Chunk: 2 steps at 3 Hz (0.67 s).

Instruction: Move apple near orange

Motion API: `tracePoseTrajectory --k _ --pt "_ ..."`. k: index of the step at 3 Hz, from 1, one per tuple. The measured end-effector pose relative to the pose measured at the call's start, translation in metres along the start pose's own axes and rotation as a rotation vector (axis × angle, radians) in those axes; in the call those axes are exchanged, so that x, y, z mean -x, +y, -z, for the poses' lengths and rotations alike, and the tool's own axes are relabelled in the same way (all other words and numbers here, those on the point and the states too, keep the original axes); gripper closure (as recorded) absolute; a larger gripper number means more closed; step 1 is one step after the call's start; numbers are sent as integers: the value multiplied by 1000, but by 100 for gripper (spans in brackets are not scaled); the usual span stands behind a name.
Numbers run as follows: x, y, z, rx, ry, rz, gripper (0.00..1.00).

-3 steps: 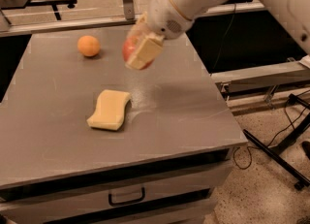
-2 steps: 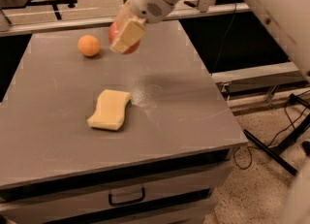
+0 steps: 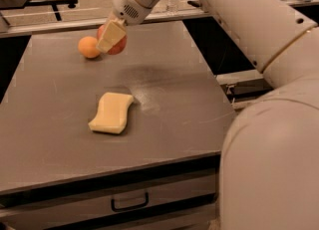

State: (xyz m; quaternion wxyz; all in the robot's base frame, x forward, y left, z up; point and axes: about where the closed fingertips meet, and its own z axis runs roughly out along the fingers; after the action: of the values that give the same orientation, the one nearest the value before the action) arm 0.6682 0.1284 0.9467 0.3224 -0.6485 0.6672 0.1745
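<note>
The orange (image 3: pixel 88 47) sits on the grey table (image 3: pixel 164 119) near its far left part. My gripper (image 3: pixel 111 38) is shut on the red apple (image 3: pixel 118 45) and holds it just to the right of the orange, close above the tabletop. A pale finger (image 3: pixel 110 37) covers much of the apple's front. The white arm reaches in from the upper right.
A pale yellow sponge (image 3: pixel 111 113) lies mid-table, nearer the front than the fruit. The table has a drawer with a dark handle (image 3: pixel 129 204) below the front edge. The arm's large white body (image 3: pixel 271 144) fills the right side. Other tables stand behind.
My gripper has carried the apple leftward and back, from the table's middle back area to right beside the orange. The orange and sponge have not moved.
</note>
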Motion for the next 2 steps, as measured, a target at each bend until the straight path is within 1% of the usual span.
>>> tracePoseTrajectory --k 1,2 --pt "-14 -13 -21 -6 28 -45 100" --pt "-19 -16 -26 -7 37 -57 100"
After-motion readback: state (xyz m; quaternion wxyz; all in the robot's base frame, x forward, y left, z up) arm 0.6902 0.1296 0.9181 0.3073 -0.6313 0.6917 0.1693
